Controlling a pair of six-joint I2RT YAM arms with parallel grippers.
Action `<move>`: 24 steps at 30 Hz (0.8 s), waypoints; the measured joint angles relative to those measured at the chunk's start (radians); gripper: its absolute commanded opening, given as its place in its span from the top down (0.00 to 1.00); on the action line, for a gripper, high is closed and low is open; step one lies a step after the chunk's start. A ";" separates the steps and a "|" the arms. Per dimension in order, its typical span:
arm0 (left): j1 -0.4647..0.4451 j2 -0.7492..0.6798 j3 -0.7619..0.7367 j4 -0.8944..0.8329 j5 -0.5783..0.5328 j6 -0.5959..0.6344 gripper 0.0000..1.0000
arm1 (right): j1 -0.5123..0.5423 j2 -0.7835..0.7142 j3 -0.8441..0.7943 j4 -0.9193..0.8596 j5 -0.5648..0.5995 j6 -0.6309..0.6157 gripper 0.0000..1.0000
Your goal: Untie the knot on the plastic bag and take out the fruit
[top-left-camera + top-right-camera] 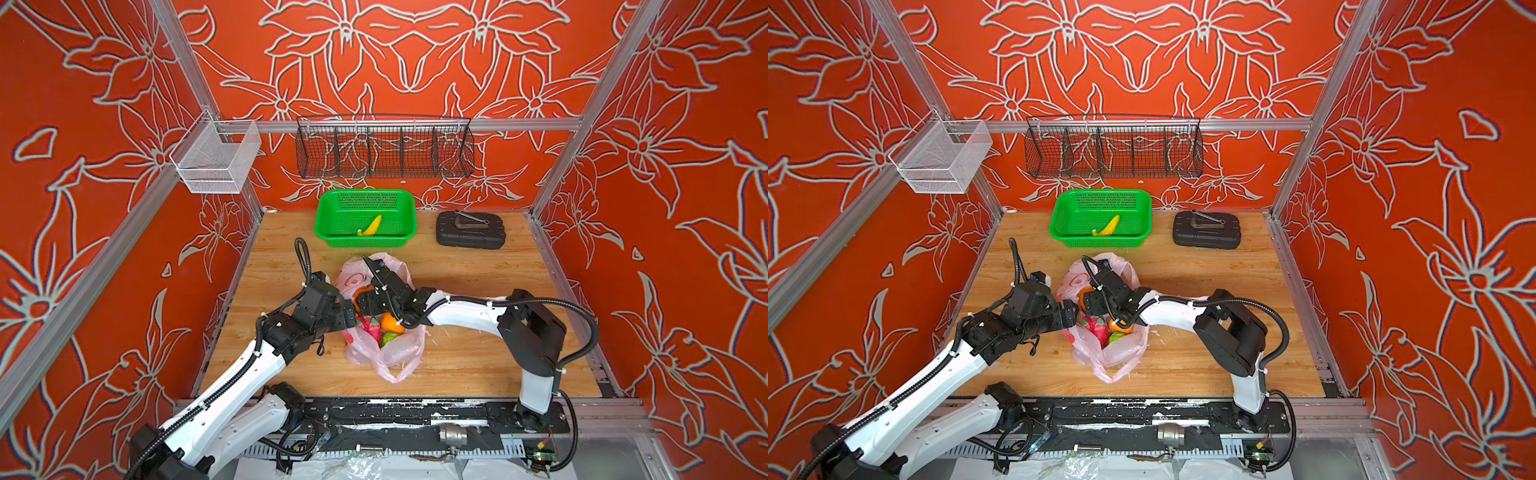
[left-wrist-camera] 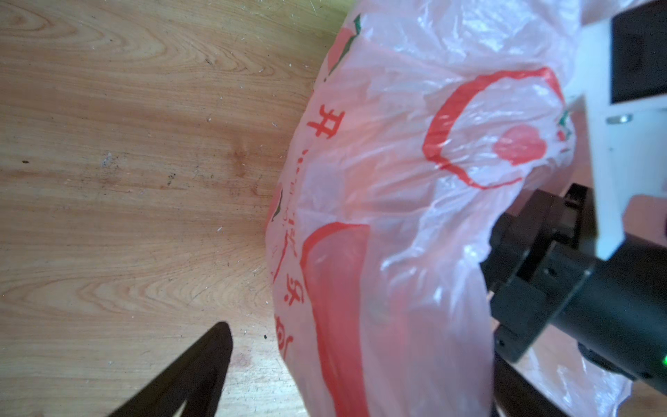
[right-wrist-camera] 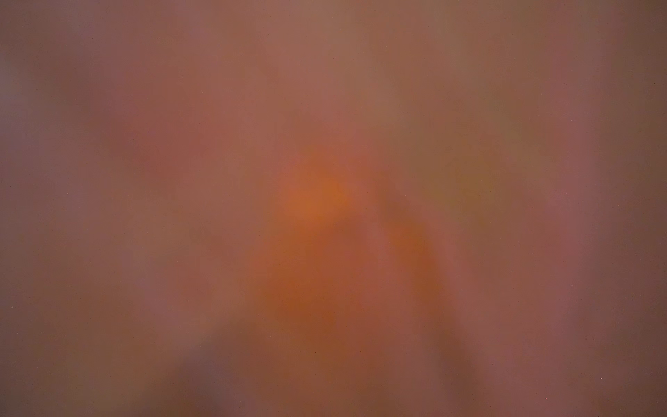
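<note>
The pink plastic bag (image 1: 399,353) (image 1: 1125,353) lies in the middle of the wooden table with its mouth gaping. The knot is not in view; a loose handle loop (image 1: 392,376) trails toward the front. Fruit shows inside: an orange (image 1: 391,322), a magenta dragon fruit (image 1: 370,326) and a green apple (image 1: 388,338). My left gripper (image 1: 351,318) is open at the bag's left edge. One of its fingers (image 2: 205,364) stands clear of the printed bag wall (image 2: 397,180). My right gripper (image 1: 363,305) reaches into the bag's mouth from the right, with its fingers hidden. Plastic blurs the right wrist view.
A green perforated basket (image 1: 365,243) holding a yellow banana (image 1: 371,226) stands behind the bag. A black case (image 1: 469,230) with a metal tool on it lies at the back right. A black wire rack (image 1: 384,151) and a white mesh basket (image 1: 216,160) hang on the walls.
</note>
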 measured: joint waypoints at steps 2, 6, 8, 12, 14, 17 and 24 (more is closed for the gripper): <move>0.000 0.001 0.000 0.001 0.002 0.002 0.18 | -0.005 0.011 0.005 0.010 -0.024 0.007 0.23; 0.000 0.001 -0.004 0.004 0.003 0.005 0.19 | -0.011 0.021 0.012 0.031 -0.069 0.027 0.35; 0.000 0.001 -0.005 0.006 0.002 0.005 0.18 | -0.013 0.021 0.012 0.041 -0.084 0.032 0.41; 0.000 0.001 -0.005 0.010 0.002 0.004 0.15 | -0.013 0.016 0.003 0.068 -0.111 0.036 0.51; 0.000 0.001 -0.005 0.011 0.000 0.005 0.11 | -0.013 0.007 -0.009 0.076 -0.122 0.034 0.51; 0.000 0.001 -0.005 0.010 -0.004 0.011 0.09 | -0.013 -0.020 -0.033 0.079 -0.136 0.027 0.54; 0.000 -0.009 0.109 -0.010 -0.005 0.093 0.07 | -0.013 -0.140 -0.105 0.085 -0.158 -0.005 0.57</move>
